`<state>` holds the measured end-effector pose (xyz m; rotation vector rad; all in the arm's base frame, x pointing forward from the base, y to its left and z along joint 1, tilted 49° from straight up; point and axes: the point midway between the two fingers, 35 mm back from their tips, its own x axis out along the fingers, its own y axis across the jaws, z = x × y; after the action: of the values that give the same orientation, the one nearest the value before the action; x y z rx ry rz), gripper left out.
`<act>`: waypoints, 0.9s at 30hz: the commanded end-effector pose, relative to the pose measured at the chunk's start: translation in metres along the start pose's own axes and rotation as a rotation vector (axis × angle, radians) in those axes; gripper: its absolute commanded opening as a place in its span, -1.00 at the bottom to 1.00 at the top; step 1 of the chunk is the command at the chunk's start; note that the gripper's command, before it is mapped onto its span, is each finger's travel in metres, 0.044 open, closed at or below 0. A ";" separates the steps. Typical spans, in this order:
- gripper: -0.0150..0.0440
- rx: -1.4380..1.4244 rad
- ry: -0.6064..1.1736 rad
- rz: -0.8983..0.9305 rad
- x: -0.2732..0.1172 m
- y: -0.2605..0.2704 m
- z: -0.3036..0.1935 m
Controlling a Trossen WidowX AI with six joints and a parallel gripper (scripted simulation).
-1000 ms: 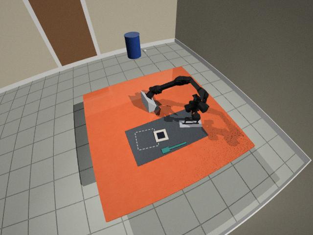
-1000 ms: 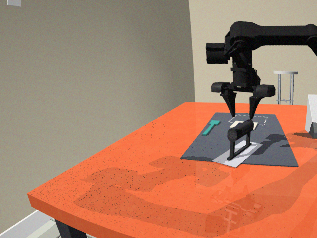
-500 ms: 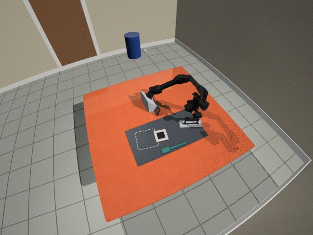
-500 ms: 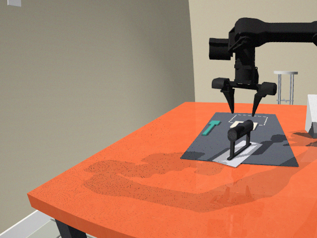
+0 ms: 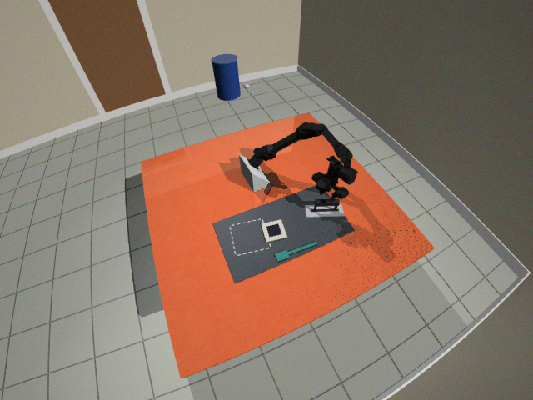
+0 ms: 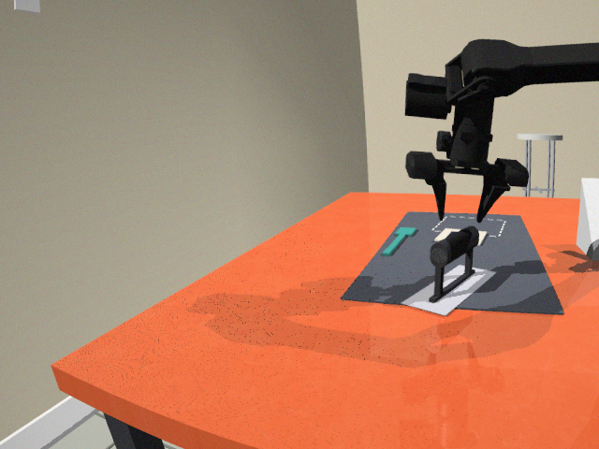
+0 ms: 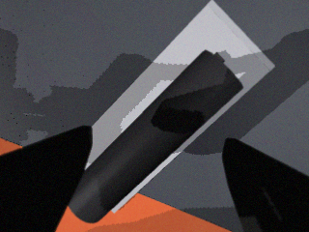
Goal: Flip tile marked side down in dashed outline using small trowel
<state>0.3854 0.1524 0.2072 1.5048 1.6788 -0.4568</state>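
The small trowel, a pale flat blade with a raised black handle on two posts, rests near the mat's end. A cream tile lies flat, its dark square facing up, overlapping the right edge of the dashed outline in the top view. My gripper is open above the trowel, holding nothing. In the wrist view the handle runs diagonally across the gap between the fingers. Contact between blade and tile is absent.
The dark mat lies on the orange table. A teal flat-headed tool lies beside the tile. A grey-white wedge stands near the arm's base.
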 end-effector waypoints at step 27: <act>0.53 -0.986 -0.287 0.068 0.010 -0.009 -0.010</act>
<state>0.3763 0.1642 0.2048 0.8050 1.3422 0.1456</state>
